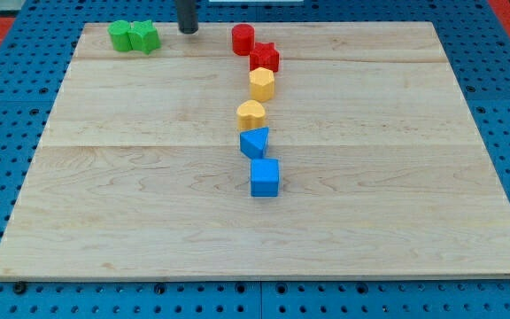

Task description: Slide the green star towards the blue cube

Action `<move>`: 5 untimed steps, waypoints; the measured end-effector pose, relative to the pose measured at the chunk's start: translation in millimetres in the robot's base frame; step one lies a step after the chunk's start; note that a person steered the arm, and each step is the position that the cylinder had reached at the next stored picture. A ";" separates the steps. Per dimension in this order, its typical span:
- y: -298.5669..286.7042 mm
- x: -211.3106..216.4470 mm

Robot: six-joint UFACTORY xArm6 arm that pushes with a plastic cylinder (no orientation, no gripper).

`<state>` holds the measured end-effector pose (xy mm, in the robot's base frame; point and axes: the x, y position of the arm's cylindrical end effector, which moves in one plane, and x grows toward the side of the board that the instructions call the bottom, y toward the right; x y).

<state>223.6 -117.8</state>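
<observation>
Two green blocks touch at the board's top left: a rounded green block [120, 35] and, on its right, a jagged one that looks like the green star [146, 37]. The blue cube [265, 177] sits near the board's middle, at the bottom end of a column of blocks. My tip [188, 31] rests at the board's top edge, a short way to the right of the green star and not touching it. The blue cube lies far below and to the right of both.
The column above the blue cube runs, from the top: a red cylinder [243, 39], a red star-like block [265, 58], a yellow hexagon [262, 84], a yellow heart [251, 114], a blue triangle [255, 142]. The wooden board [104, 221] lies on a blue pegboard.
</observation>
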 end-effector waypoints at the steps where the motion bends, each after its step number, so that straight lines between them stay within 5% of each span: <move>1: 33.9 23.8; 3: 111.5 10.8; 5: 13.1 19.9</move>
<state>243.5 -104.8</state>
